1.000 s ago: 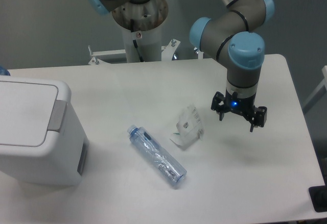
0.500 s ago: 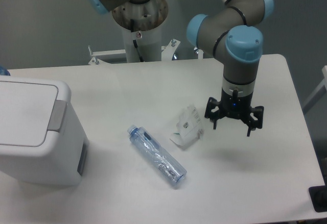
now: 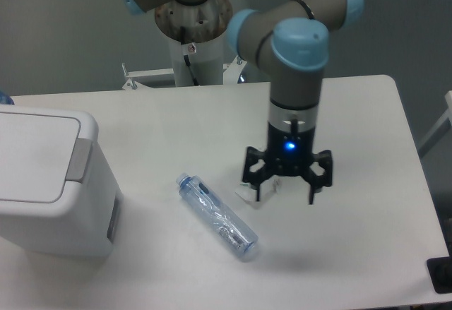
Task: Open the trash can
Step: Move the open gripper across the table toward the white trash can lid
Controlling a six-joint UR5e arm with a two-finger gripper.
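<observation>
White trash can [image 3: 49, 183] at left table edge, lid flat, shut. Gripper [image 3: 286, 183] fingers spread, empty, pointing down above crumpled wrapper [image 3: 244, 193], well right of can. Bottle [image 3: 217, 216] lies between. Judgement: transit posture, lid untouched.

You are looking at a smooth matt white plastic trash can [image 3: 49, 183] and a glossy clear plastic bottle [image 3: 217, 216].
</observation>
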